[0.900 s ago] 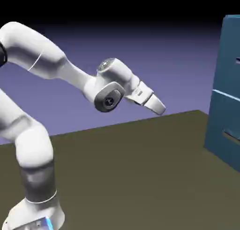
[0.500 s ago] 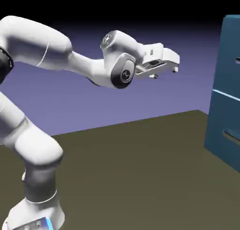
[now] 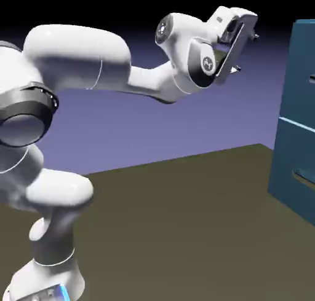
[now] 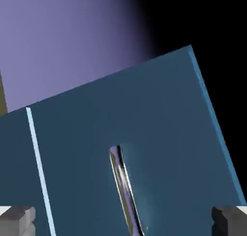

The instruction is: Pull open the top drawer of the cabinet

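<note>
Raised since earlier, the claw (image 3: 247, 53) faces the cabinet (image 3: 296, 115).

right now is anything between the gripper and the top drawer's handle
Nothing visible stands between the open gripper and the top drawer's handle; both views show only open space there.

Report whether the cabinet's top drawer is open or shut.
Shut: in the exterior view the top drawer sits flush with the lower drawer front, only a pale line between them.
</note>
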Motion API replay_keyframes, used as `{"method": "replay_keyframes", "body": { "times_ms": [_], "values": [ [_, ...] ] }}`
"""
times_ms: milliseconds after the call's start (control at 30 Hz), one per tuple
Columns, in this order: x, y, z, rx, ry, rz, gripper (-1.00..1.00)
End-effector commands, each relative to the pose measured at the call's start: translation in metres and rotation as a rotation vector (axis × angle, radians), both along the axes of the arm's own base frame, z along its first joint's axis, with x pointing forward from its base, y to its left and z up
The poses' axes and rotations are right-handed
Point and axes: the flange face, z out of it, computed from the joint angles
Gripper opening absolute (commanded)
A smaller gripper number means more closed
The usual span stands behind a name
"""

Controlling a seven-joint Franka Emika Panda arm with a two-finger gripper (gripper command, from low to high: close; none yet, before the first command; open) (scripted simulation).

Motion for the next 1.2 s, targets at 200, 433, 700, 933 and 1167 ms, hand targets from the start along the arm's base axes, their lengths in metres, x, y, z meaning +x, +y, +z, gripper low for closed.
{"method": "replay_keyframes", "body": {
  "times_ms": [200, 433, 700, 933, 1167],
  "values": [
    [0.041, -0.024, -0.003, -0.361, -0.117, 0.045, 0.00],
    [0.087, -0.040, -0.026, -0.766, -0.194, 0.079, 0.00],
    [0.140, -0.045, -0.066, -1.285, -0.245, 0.133, 0.00],
    [0.182, -0.040, -0.103, -1.785, -0.271, 0.201, 0.00],
    [0.216, -0.027, -0.131, -2.325, -0.289, 0.284, 0.00]
  ]
}}
